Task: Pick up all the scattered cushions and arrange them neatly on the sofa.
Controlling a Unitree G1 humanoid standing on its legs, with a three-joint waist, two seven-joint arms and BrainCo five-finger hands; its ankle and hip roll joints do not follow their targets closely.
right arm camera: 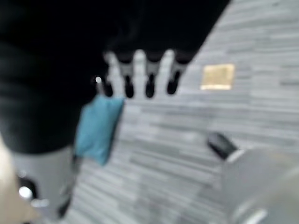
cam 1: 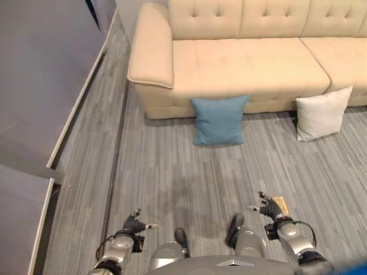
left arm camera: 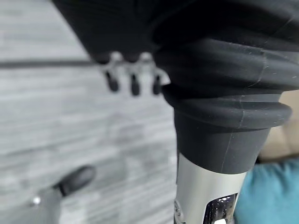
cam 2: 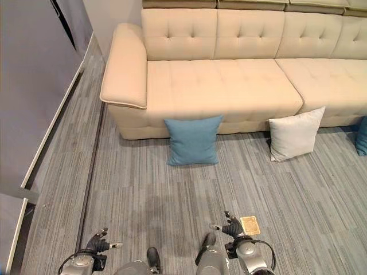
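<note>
Left eye: left hand (cam 1: 136, 224) and right hand (cam 1: 267, 206) hanging low, fingers relaxed, holding nothing | Right eye: blue cushion (cam 2: 192, 141) and white cushion (cam 2: 295, 134) leaning against sofa (cam 2: 223, 86), floor-bound | Wrists: fingers seemingly loose | Advice: approach squarely, grasp both edges.

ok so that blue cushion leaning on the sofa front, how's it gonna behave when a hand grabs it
The blue cushion looks plump and fabric-covered, so it will probably squash and sag rather than stay stiff. It is likely light for its bulk. Propped upright against the sofa, it may flop flat onto the floor if nudged.
</note>
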